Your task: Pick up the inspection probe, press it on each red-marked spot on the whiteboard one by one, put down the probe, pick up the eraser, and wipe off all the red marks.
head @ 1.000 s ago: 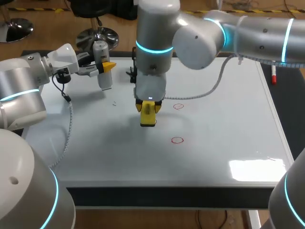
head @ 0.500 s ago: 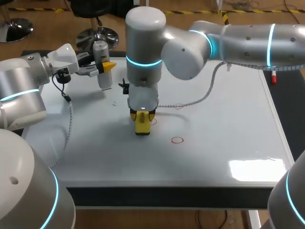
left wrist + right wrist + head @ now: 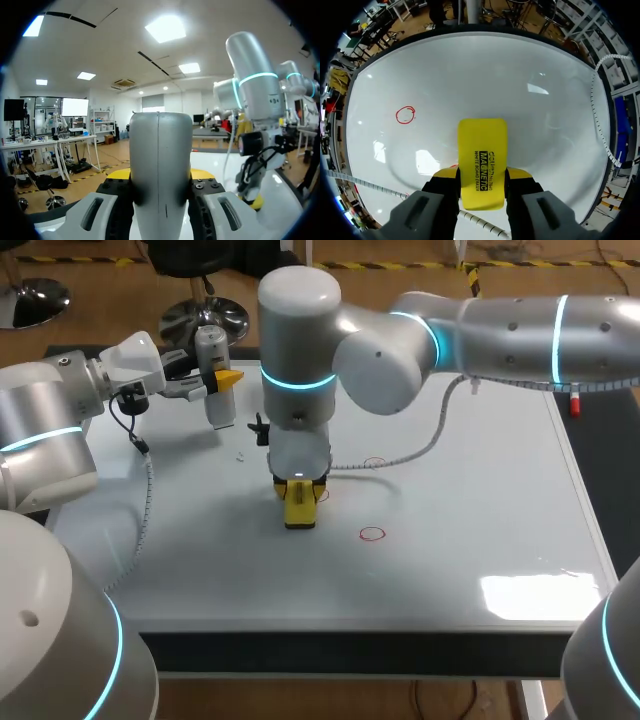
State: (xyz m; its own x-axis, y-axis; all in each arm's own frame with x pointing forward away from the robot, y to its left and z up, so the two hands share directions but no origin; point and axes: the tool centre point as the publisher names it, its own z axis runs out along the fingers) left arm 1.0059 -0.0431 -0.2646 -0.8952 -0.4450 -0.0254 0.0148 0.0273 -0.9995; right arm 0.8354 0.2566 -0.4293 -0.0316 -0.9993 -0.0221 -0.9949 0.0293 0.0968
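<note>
Black lettering in a few short lines, running lengthwise, stands on the yellow eraser's (image 3: 482, 145) upper face. The eraser is clamped between the two fingers of the right claw (image 3: 482, 176).

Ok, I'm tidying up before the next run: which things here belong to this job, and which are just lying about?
Job:
probe
eraser
red marks
whiteboard

Lying about:
pen beside the whiteboard's right edge
small specks on the whiteboard near the probe
</note>
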